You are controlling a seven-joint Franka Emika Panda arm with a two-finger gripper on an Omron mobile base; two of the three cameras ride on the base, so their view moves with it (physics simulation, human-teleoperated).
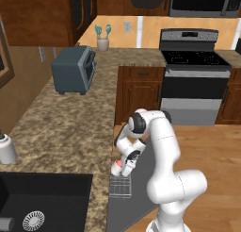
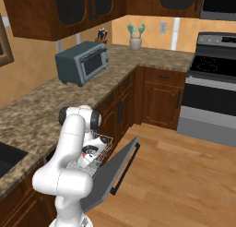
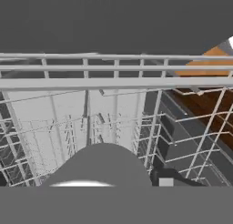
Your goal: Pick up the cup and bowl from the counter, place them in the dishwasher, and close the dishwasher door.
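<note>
A: The cup (image 1: 116,169) — where was it?

B: Low beside the counter (image 1: 70,127), over the pale wire rack (image 1: 120,186) of the dishwasher (image 1: 123,198), at the tip of the gripper (image 1: 123,168). From the left base view I made out a small white body with some red against the fingers. In the right base view the same spot showed white and red, just above the rack.

A: Was the hand clamped on it?

B: I could not tell. The fingers sat right at the cup, but whether they pressed it or stood slightly apart from it was too small to read.

A: And the dishwasher door (image 2: 110,173)?

B: Down and open, tilted out over the wood floor (image 2: 184,175), with its dark bar handle (image 2: 125,168) on the outer edge.

A: The hand view?

B: Rack wires (image 3: 113,82) close ahead, and a rounded grey shape at the bottom that I couldn't name.
</note>
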